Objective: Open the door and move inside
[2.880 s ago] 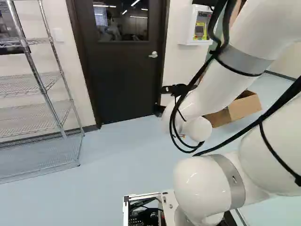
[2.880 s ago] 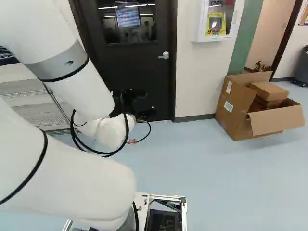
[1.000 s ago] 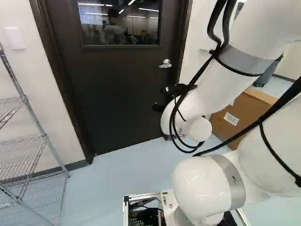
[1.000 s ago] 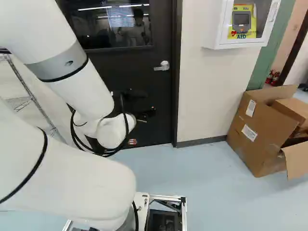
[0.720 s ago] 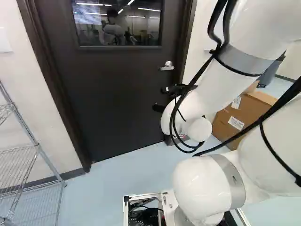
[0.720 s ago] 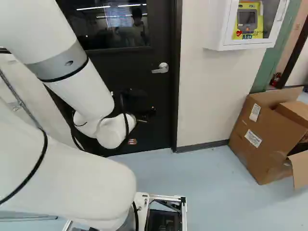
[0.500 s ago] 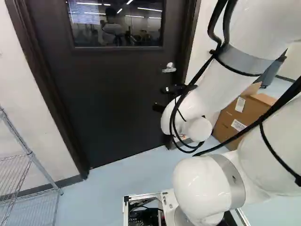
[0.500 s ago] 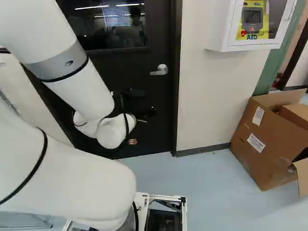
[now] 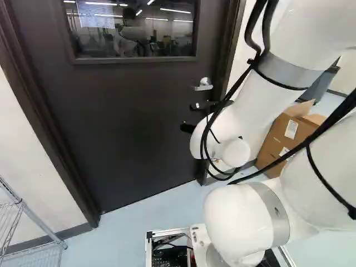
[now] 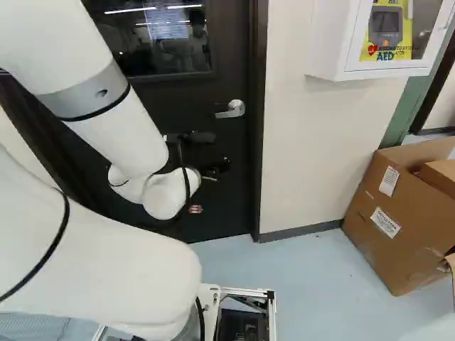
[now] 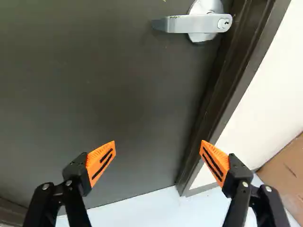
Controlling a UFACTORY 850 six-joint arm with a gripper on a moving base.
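In the right base view my gripper (image 10: 206, 167) is a dark shape before the door, its fingers hard to make out. In the wrist view the gripper (image 11: 157, 153) is open, its orange-padded fingers wide apart with nothing between them but a view of the door. The dark door (image 9: 133, 128) with a window stands closed in its frame. Its silver lever handle (image 10: 231, 109) is at the door's right edge. In the wrist view the handle (image 11: 194, 23) lies ahead of the fingers and apart from them.
A cardboard box (image 10: 402, 213) stands on the floor right of the door, below a white wall cabinet (image 10: 334, 42) holding a yellow device. A wire shelf (image 9: 33, 225) is at the left of the left base view. Pale wall (image 10: 298, 156) adjoins the door frame.
The base has moved nearer the door and turned somewhat, so door, box and cabinet look larger and the shelf slides out at the left. The arm holds its pose.
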